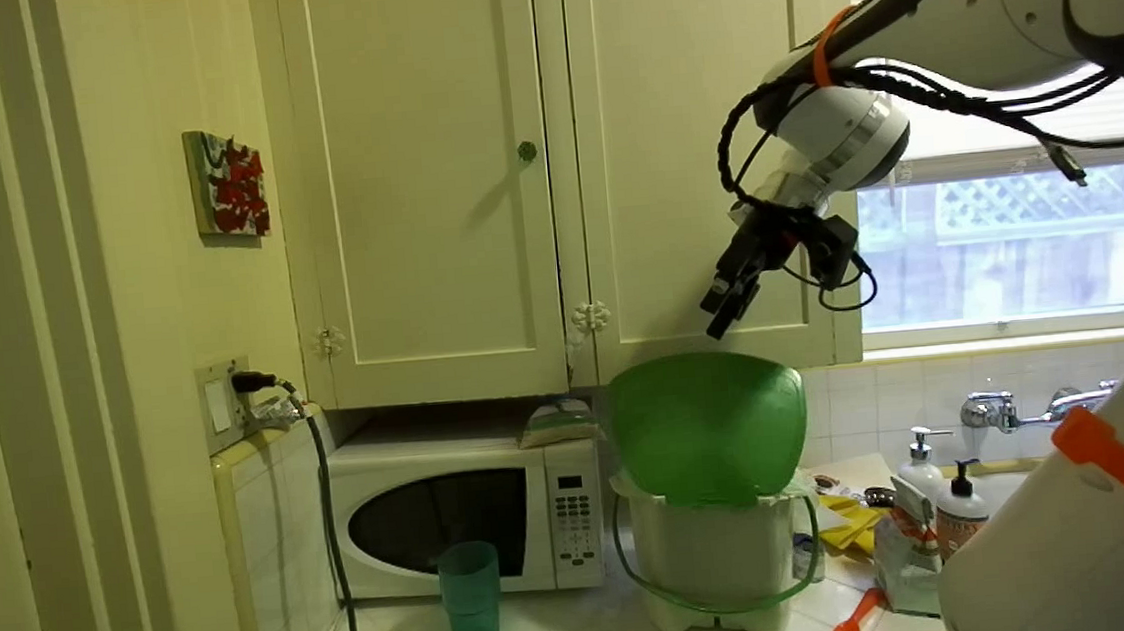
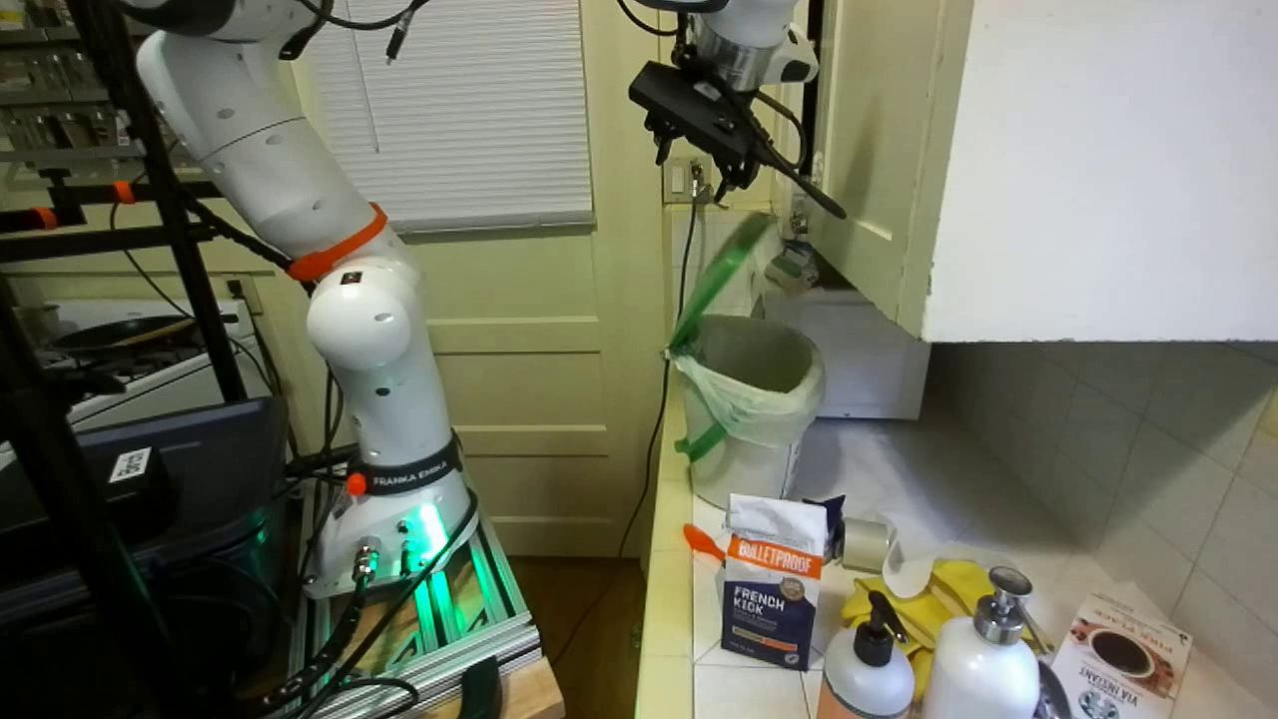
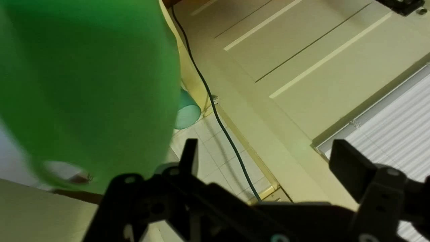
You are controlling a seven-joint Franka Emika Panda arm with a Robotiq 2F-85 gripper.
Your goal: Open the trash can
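Observation:
The trash can has a pale grey-white body [image 1: 716,554] and stands on the counter, also in an exterior view [image 2: 744,469]. Its green lid [image 1: 709,429] stands raised and tilted back on its hinge, in both exterior views [image 2: 721,275]. The bin's mouth shows uncovered, with a pale bag folded over the rim. My gripper [image 1: 719,315] is just above the lid's upper edge, with a small gap; it also shows in an exterior view [image 2: 692,178]. In the wrist view the fingers [image 3: 265,148] are wide apart with nothing between them. The lid [image 3: 97,84] fills the left side there.
A white microwave [image 1: 467,514] and a teal cup [image 1: 472,603] stand beside the bin. Cabinet doors [image 1: 689,145] rise close behind the gripper. A coffee bag [image 2: 771,589], soap bottles [image 2: 983,659] and an orange spoon [image 1: 857,618] lie toward the sink. A dark cable [image 3: 218,116] hangs by the wall.

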